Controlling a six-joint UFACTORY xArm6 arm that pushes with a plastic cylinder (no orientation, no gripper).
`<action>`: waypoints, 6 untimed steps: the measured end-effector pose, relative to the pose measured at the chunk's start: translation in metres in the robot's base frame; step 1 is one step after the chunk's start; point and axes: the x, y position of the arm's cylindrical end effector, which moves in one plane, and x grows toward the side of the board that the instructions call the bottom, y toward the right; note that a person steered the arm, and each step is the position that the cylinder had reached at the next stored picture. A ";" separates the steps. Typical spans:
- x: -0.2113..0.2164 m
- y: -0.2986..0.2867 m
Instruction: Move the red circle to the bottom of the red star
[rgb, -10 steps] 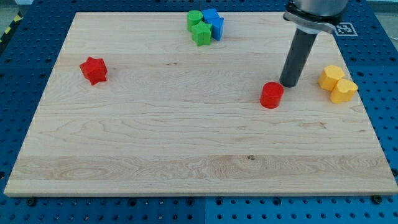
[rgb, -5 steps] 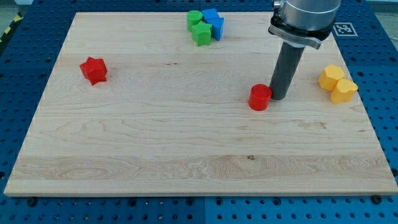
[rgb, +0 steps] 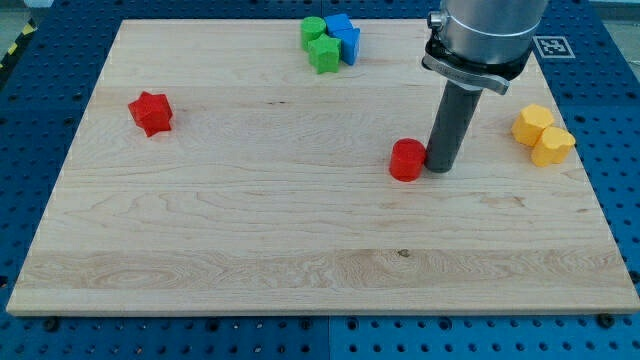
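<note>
Early in the push: my tip (rgb: 440, 170) sits against the right side of the red circle (rgb: 406, 160), right of centre on the tabletop (rgb: 300, 250). The red star (rgb: 151, 112) lies well apart at the view's left edge — nearly the whole crossing is left, plus settling the circle below the star. No hand here, only a rod, so nothing to spread or pinch. Arm's upper part is cut off at the view's top; the green and blue blocks (rgb: 330, 40) bunch together — shapes unclear.
</note>
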 end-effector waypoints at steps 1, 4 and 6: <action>0.000 -0.011; 0.000 -0.105; 0.000 -0.159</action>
